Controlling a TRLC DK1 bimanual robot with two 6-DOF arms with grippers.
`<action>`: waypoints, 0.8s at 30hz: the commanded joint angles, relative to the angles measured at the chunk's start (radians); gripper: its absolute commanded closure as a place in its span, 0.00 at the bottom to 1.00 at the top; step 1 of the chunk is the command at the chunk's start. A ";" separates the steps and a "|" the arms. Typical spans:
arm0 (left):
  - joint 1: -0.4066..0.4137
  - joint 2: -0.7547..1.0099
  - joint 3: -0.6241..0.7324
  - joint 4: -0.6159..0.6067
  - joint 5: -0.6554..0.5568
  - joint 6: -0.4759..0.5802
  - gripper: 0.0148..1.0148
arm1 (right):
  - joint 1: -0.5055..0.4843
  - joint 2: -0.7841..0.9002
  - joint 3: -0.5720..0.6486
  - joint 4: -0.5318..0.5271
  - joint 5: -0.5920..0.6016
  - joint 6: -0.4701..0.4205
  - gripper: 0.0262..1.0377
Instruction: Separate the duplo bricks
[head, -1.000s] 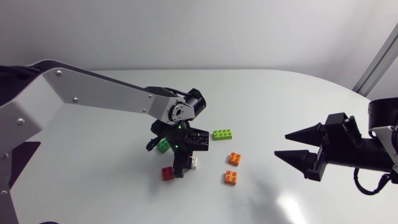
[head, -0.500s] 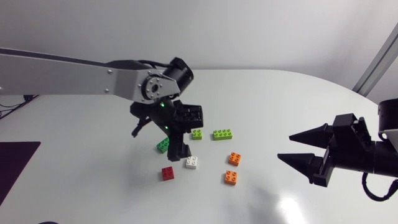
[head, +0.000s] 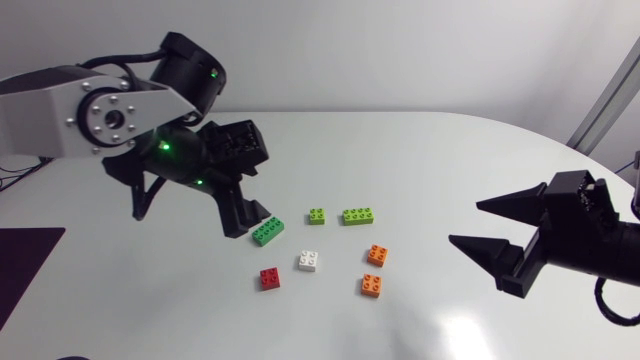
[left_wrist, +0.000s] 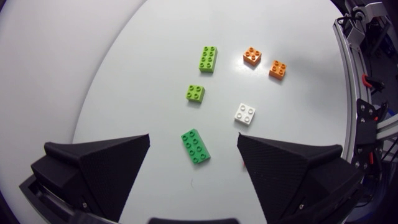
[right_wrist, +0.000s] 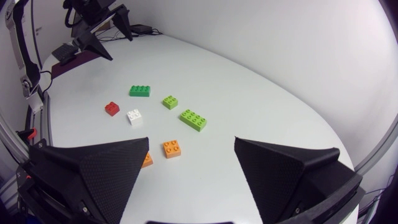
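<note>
Several duplo bricks lie apart on the white table (head: 420, 150): a dark green brick (head: 267, 232), a small light green brick (head: 317, 215), a long light green brick (head: 358, 215), a white brick (head: 309, 262), a red brick (head: 270, 278) and two orange bricks (head: 377, 255) (head: 371, 285). My left gripper (head: 245, 215) hangs open above the table, left of the dark green brick (left_wrist: 196, 146), holding nothing. At the right, my right gripper (head: 468, 222) stands open and empty, well clear of the bricks. In the right wrist view both orange bricks lie ahead of its fingers.
The table's curved right edge (head: 590, 160) runs behind my right arm. My left arm (head: 100, 110) stands high over the table's left part.
My left gripper has opened, risen and pulled back to the left, away from the bricks around the white and red ones. The right gripper has opened slightly wider.
</note>
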 joint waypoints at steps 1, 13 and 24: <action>0.036 -0.082 -0.047 0.024 -0.015 -0.061 0.03 | 0.031 -0.037 0.011 0.006 0.040 0.041 0.04; 0.136 -0.387 -0.211 0.125 -0.058 -0.206 0.03 | 0.056 -0.180 -0.012 -0.029 0.181 0.129 0.04; 0.220 -0.621 -0.355 0.160 -0.111 -0.298 0.03 | 0.048 -0.344 -0.051 0.032 0.349 0.235 0.04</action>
